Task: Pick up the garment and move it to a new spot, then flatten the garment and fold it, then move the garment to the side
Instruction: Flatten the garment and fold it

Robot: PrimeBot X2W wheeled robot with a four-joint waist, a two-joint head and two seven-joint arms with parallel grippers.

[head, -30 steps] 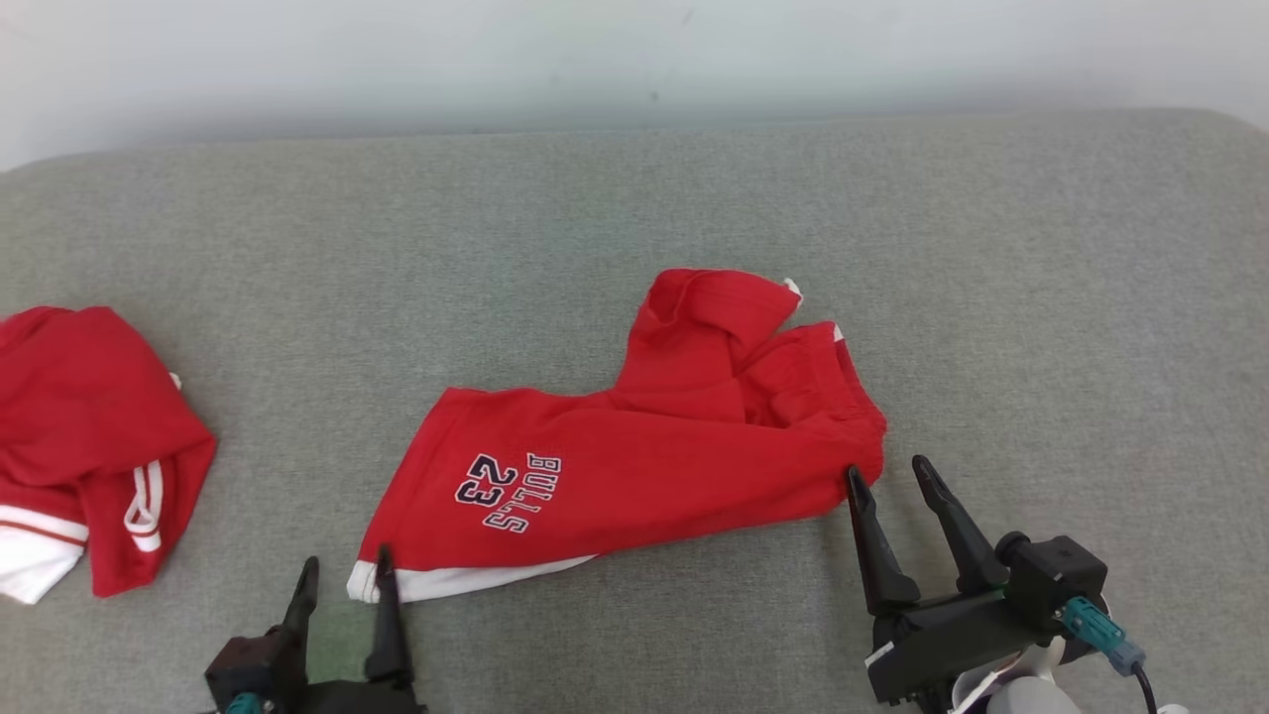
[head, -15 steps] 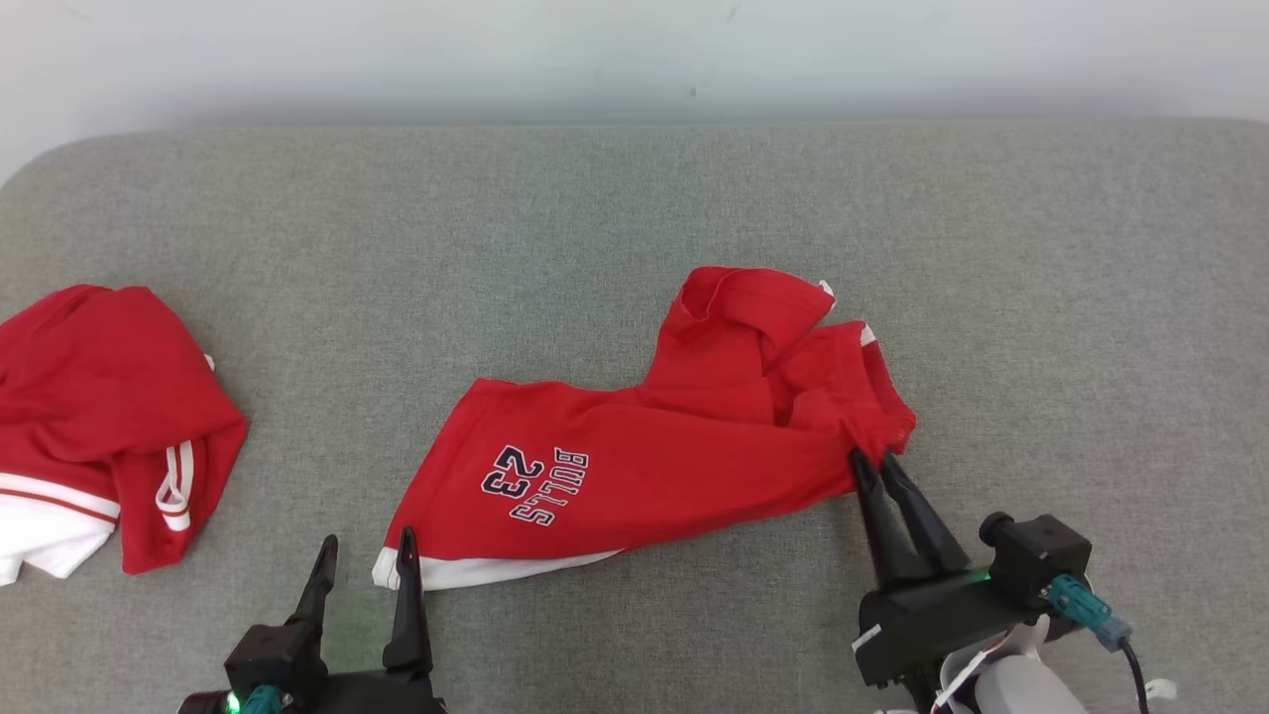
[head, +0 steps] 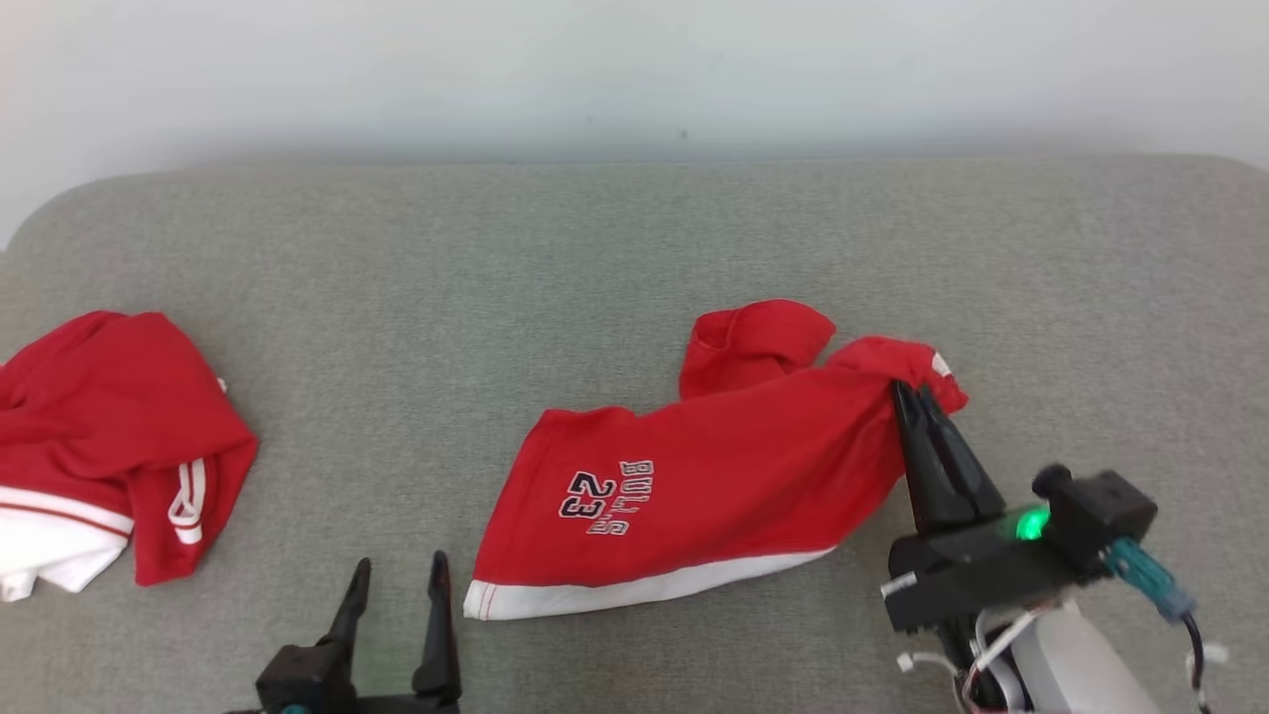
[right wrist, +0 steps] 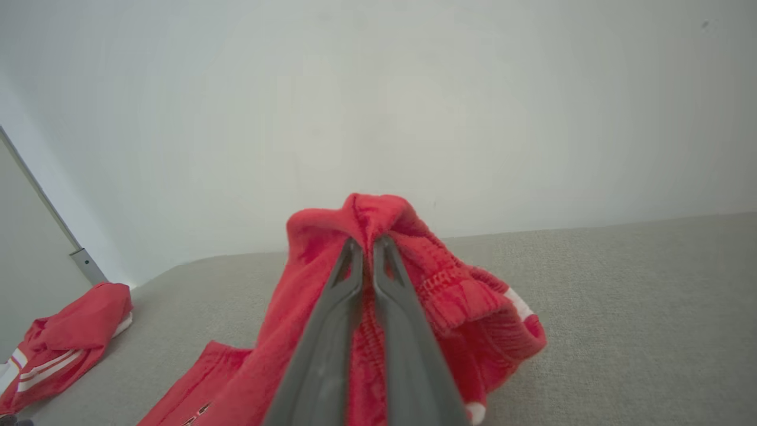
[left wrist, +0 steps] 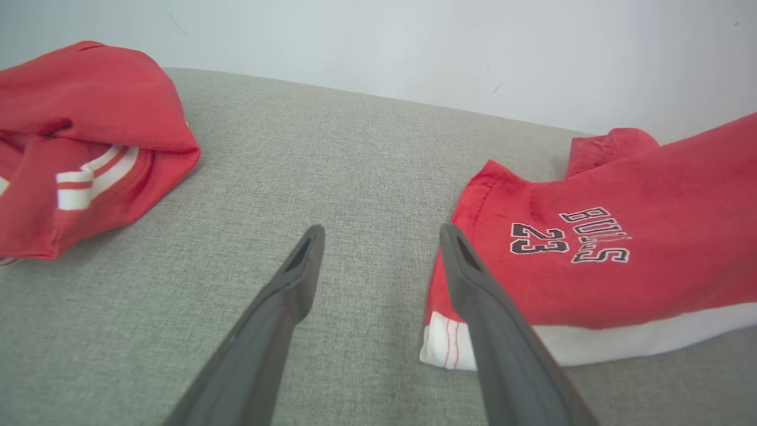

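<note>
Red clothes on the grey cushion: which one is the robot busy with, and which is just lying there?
Part of the job:
- BULLS 23 garment, one end lifted
- right gripper, shut on that lifted end
- left gripper, open, near the white hem

Just lying about:
- striped red garment, crumpled at the left
- grey cushion under everything

You have soft knit cloth in the red shorts (head: 714, 476): matt, faintly fuzzy, with a puckered elastic waistband and a smoother white hem band. The padded surface (head: 496, 278) beneath is coarse grey woven fabric, also matt. The second red garment (head: 109, 397) looks like the same matt knit. The left gripper (head: 402, 567) and right gripper (head: 917, 402) have dark, smooth, dull-sheened plastic-looking fingers.
</note>
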